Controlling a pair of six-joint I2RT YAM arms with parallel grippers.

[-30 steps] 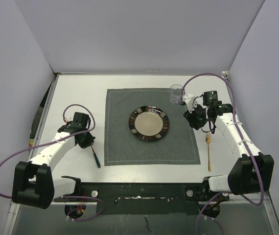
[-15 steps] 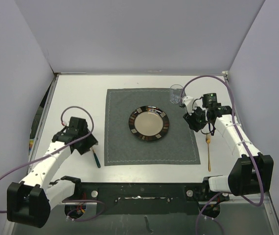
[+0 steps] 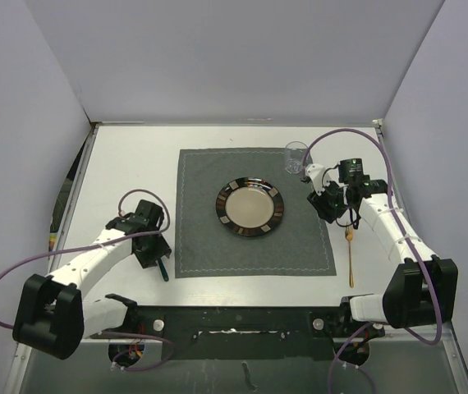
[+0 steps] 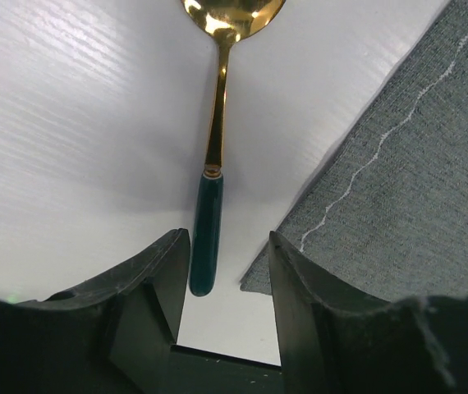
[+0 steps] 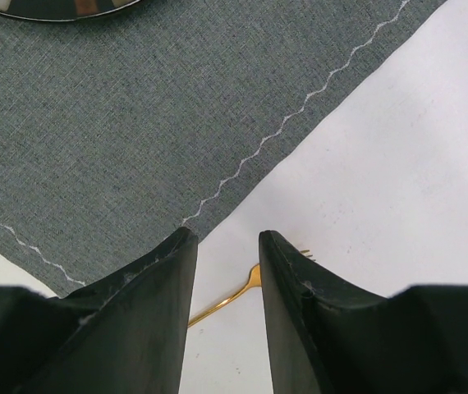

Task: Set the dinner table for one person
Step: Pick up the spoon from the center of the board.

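White dinner table (image 4: 70,123) lies under the left claw (image 4: 227,244), jaws apart astride the spoon (image 4: 216,123) handle.

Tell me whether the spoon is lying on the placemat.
No, the spoon lies on the bare white dinner table, just off the grey placemat's edge.

L gripper (image 4: 226,263) now astride spoon (image 4: 215,123)

Left arm (image 3: 94,261): stretched forward, elbow low.
Left claw (image 3: 153,254): pointed down, jaws apart.
Right arm (image 3: 386,226): reaching forward, bent inward.
Right claw (image 3: 330,208): pointed down, jaws slightly apart.
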